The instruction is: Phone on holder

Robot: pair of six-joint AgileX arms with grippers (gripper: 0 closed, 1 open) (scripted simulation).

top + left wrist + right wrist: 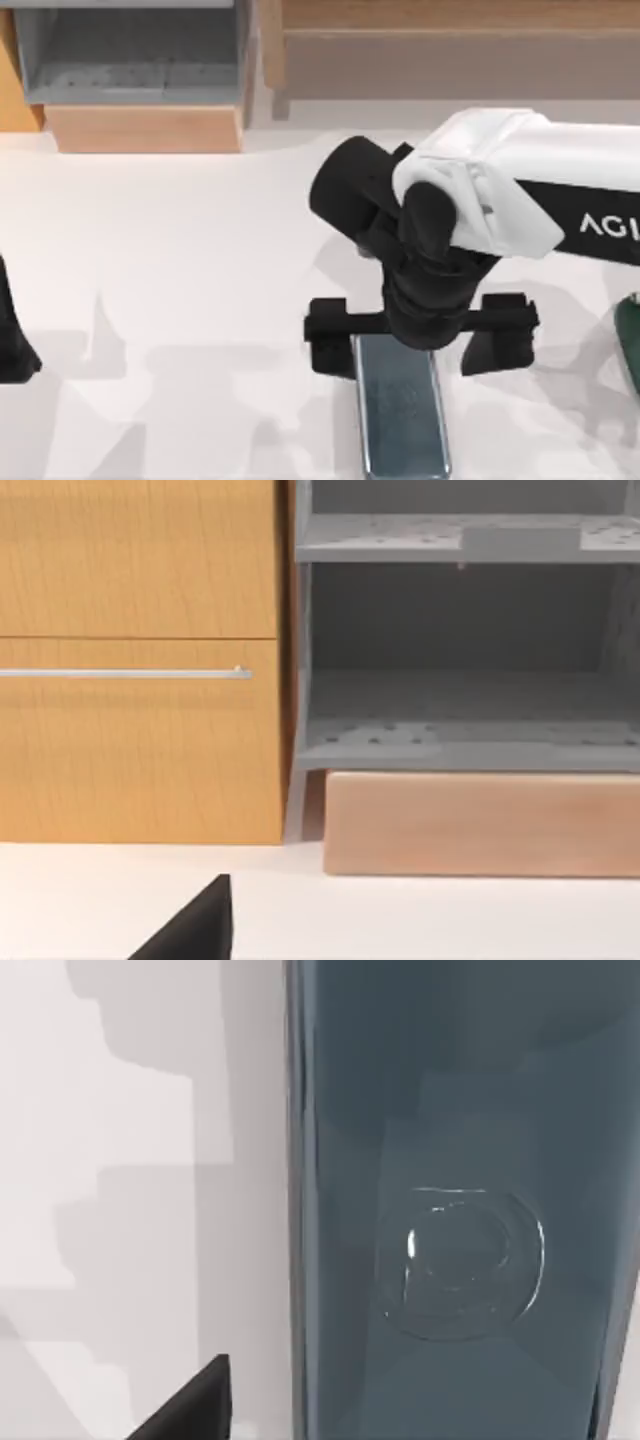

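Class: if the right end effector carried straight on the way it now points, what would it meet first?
Probably the phone: the right end effector points down over its upper end, fingers spread wide either side. Height above it is unclear.

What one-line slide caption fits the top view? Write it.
Right gripper poised with jaws spread over the phone lying flat on the white table.

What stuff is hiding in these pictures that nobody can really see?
- Phone: in the top view its far end is under the right gripper, and the picture's bottom edge cuts its near end.
- Green object: cut by the top view's right edge, unidentifiable.
- Left arm: cut by the top view's left edge.
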